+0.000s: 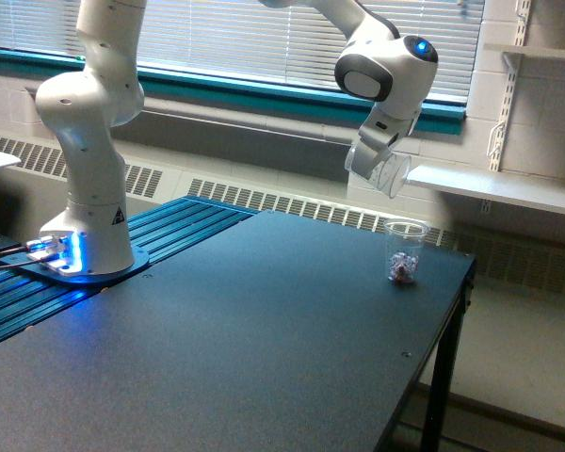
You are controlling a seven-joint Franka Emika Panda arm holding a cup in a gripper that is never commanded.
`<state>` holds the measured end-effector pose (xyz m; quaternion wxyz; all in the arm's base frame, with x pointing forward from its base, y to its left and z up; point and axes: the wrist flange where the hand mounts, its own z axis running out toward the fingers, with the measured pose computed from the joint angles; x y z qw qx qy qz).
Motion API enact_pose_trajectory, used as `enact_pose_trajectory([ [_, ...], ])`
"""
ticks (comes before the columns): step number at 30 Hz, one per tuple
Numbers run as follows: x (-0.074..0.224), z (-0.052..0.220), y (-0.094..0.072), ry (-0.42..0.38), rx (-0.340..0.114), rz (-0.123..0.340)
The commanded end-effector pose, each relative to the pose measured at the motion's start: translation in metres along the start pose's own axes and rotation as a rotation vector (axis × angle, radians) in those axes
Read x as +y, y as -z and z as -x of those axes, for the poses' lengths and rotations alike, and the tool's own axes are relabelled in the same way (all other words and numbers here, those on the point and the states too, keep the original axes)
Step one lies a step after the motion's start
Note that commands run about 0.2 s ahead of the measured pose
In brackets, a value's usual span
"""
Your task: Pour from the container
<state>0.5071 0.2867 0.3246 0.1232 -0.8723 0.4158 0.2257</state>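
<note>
The end effector (381,169) is suspended in the air above the far corner of the counter (226,320), towards the exterior view's right. It is closed on the container (389,174) — a small see-through plastic cup with a wide mouth. The individual fingers cannot be made out at this image size; the cup sits directly at the tip of the white wrist.

The container is tilted steeply, with its mouth directed down and towards the exterior view's right. Whether anything remains inside it cannot be determined.

Below the end effector and slightly towards the exterior view's right, a second clear cup (404,250) stands upright on the counter, close to the far right corner. It is apart from the container, with open air between the two. A small heap of dark and reddish pieces (402,273) lies at the bottom of this cup.

The robot arm (381,71) descends to the end effector from the upper part of the frame; a blue indicator light is visible on the wrist joint. The arm's base (83,240) is well apart from the end effector, towards the exterior view's left, mounted on a ribbed blue plate and lit blue at its foot.

Behind the end effector are a window with closed blinds (235,38) and a white shelf (494,188) on the wall — level with the container.
</note>
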Motion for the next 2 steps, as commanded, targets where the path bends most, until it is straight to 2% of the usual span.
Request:
enact_pose_trajectory([
  [1,-0.0022,0.0057,0.0058,0.004,-0.002,-0.017],
  [2,-0.0019,0.0058,0.0058,0.004,-0.002,-0.017],
])
